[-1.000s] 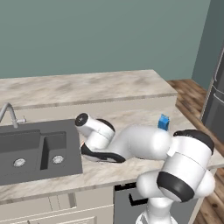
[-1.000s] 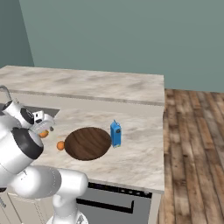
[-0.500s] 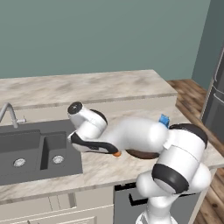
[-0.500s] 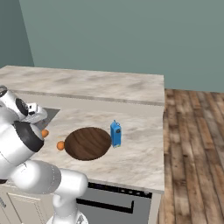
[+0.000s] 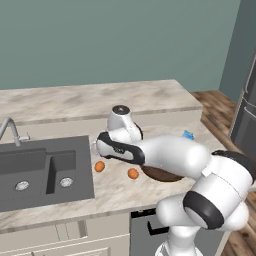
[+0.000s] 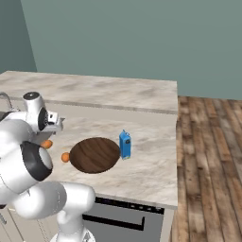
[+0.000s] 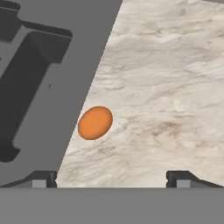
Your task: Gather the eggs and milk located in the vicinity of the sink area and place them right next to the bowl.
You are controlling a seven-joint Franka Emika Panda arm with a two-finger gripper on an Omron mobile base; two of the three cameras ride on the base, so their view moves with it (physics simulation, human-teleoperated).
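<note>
One orange-brown egg lies on the marble counter right beside the sink's rim; it also appears as the left egg, half hidden by my arm from the right. The second egg rests against the left edge of the wooden bowl. The blue milk carton stands upright at the bowl's right side. My gripper hangs open above the counter, a little short of the egg by the sink, with nothing between its fingertips.
The dark double-basin sink with its silver faucet fills the counter's left end. A raised back ledge runs behind the work area. The counter ends at the right, above a wood floor.
My arm has swung and turned its wrist near the sink's right edge, bringing the hand over the egg that lies there. Eggs, bowl and milk have stayed put.
</note>
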